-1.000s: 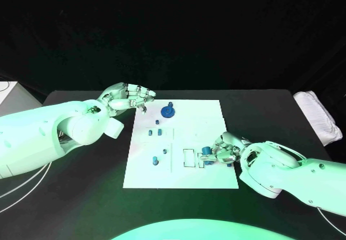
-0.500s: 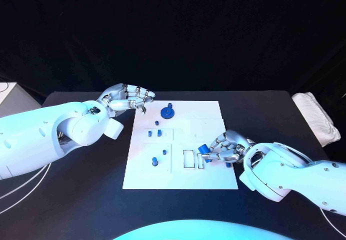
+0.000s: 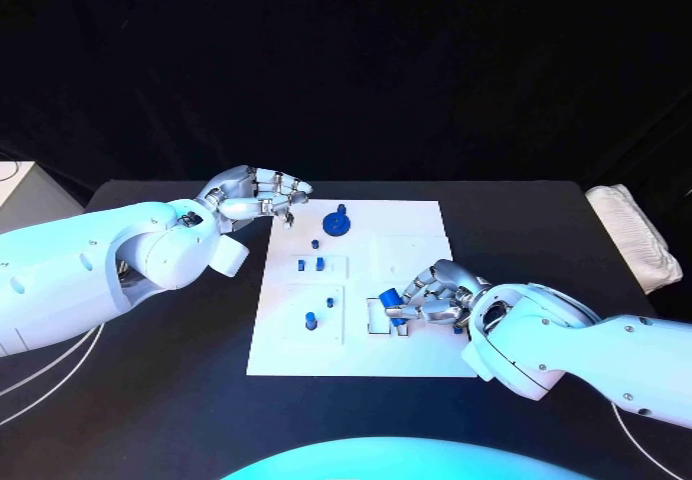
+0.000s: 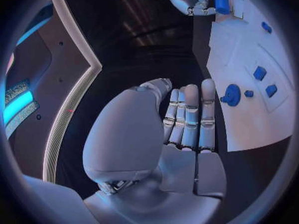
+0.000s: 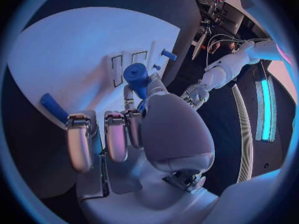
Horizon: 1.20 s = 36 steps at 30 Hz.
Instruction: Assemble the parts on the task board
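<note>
Left hand [image 3: 260,196] hovered at the board's far left corner with fingers curled on nothing, white board [image 3: 418,350] lay mid-desk [image 3: 548,220] carrying small blue parts, right hand [image 3: 428,300] pinched a blue peg [image 3: 389,299] above the board's near right slots [image 3: 378,318].

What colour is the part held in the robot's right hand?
Blue. The part in the right hand shows best in the right wrist view.
</note>
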### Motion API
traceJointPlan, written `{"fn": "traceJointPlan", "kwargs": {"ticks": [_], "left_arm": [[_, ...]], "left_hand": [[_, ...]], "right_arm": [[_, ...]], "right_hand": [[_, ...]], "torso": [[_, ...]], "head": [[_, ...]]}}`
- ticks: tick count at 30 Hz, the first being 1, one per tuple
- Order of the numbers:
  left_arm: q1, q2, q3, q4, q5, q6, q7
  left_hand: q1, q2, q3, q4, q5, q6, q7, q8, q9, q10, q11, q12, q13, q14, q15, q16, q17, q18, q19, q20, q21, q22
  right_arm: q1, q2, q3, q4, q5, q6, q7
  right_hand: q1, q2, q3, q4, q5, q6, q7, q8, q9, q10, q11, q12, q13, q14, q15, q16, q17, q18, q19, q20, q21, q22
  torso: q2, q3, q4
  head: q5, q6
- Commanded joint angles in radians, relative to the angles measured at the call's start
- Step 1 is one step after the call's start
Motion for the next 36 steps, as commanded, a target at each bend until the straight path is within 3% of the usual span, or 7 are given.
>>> {"fn": "traceJointPlan", "kwargs": {"ticks": [1,8,19,28,32,34,36], "left_arm": [[0.000,0.002,0.000,0.002,0.006,0.020,0.003],[0.000,0.003,0.000,0.001,0.006,0.022,0.001],[0.000,0.001,0.000,-0.001,0.006,0.023,-0.003],[0.000,0.001,-0.001,-0.003,0.006,0.024,-0.004],[0.000,0.000,-0.001,-0.003,0.006,0.023,-0.005],[0.000,0.000,-0.001,-0.003,0.006,0.023,-0.005],[0.000,-0.001,-0.001,-0.003,0.006,0.023,-0.005]], "left_hand": [[-0.006,0.000,0.005,0.002,-0.001,-0.007,0.001,0.005,0.001,-0.007,0.001,-0.006,0.000,-0.001,0.009,-0.006,0.001,0.015,0.001,0.005,0.003,0.002],[-0.006,0.000,0.005,0.002,-0.001,-0.007,0.001,0.005,0.001,-0.007,0.001,-0.006,0.000,-0.001,0.009,-0.006,0.001,0.015,0.001,0.005,0.003,0.002],[-0.007,-0.001,0.006,0.001,-0.001,-0.007,0.002,0.006,0.001,-0.009,0.002,-0.007,0.000,-0.001,0.009,-0.006,0.002,0.015,0.000,0.005,0.003,0.002],[-0.008,-0.001,0.007,0.001,-0.001,-0.008,0.002,0.006,0.002,-0.010,0.002,-0.007,0.000,-0.002,0.009,-0.007,0.002,0.015,0.000,0.005,0.003,0.002],[-0.008,-0.001,0.007,0.001,-0.001,-0.008,0.002,0.007,0.002,-0.010,0.002,-0.008,0.000,-0.002,0.009,-0.007,0.003,0.015,0.000,0.005,0.002,0.002],[-0.008,-0.001,0.007,0.001,-0.001,-0.008,0.002,0.007,0.002,-0.010,0.002,-0.008,0.000,-0.002,0.009,-0.007,0.003,0.015,0.000,0.005,0.002,0.002],[-0.009,-0.001,0.007,0.001,-0.001,-0.009,0.002,0.007,0.002,-0.011,0.002,-0.008,0.000,-0.002,0.010,-0.007,0.003,0.015,0.000,0.005,0.002,0.002]], "right_arm": [[-0.002,0.017,0.000,-0.013,0.018,0.026,-0.016],[-0.011,0.052,-0.001,-0.034,0.019,0.041,-0.035],[-0.018,0.064,-0.002,-0.040,0.018,0.051,-0.039],[-0.019,0.065,-0.002,-0.043,-0.002,0.041,-0.050],[-0.019,0.067,-0.002,-0.048,-0.015,0.036,-0.053],[-0.019,0.069,-0.002,-0.049,-0.022,0.035,-0.051],[-0.019,0.070,-0.002,-0.050,-0.028,0.035,-0.049]], "right_hand": [[-0.023,-0.003,-0.001,0.015,0.005,0.012,-0.002,0.008,0.006,0.034,-0.005,-0.007,0.169,0.093,-0.009,0.004,0.210,-0.014,0.105,-0.008,0.007,0.263],[-0.042,0.002,-0.002,0.016,0.005,0.013,-0.002,0.008,0.005,0.032,-0.005,-0.013,0.165,0.092,-0.009,0.003,0.206,-0.014,0.105,-0.008,0.007,0.263],[-0.048,-0.001,-0.003,0.016,0.004,0.013,-0.002,0.008,0.005,0.033,-0.005,-0.012,0.166,0.093,-0.009,0.003,0.207,-0.014,0.105,-0.008,0.007,0.263],[-0.056,-0.004,-0.005,0.016,0.004,0.014,-0.002,0.008,0.004,0.033,-0.005,-0.013,0.166,0.093,-0.009,0.004,0.209,-0.014,0.105,-0.008,0.007,0.263],[-0.105,-0.019,-0.011,0.018,0.005,0.016,-0.003,0.011,0.004,0.032,-0.006,-0.016,0.166,0.093,-0.009,0.003,0.208,-0.014,0.105,-0.008,0.007,0.263],[-0.155,-0.039,-0.005,0.020,0.006,0.014,-0.003,0.013,0.005,0.030,-0.005,-0.023,0.164,0.092,-0.009,0.002,0.206,-0.014,0.105,-0.008,0.007,0.263],[-0.219,-0.048,-0.038,0.018,0.002,0.012,-0.003,0.016,0.006,0.027,-0.005,-0.031,0.160,0.092,-0.008,0.001,0.203,-0.014,0.105,-0.008,0.007,0.263]], "torso": [[0.000,-0.0001,-0.0001],[0.003,0.0046,-0.0008],[0.001,0.0041,-0.0049],[0.000,0.0028,-0.0031],[0.001,0.0019,-0.0014],[0.002,0.0018,-0.0013],[0.001,0.0019,-0.0010]], "head": [[0.000,-0.002],[0.007,-0.003],[0.014,-0.008],[0.010,-0.005],[0.006,-0.004],[0.006,-0.003],[0.005,-0.001]]}}
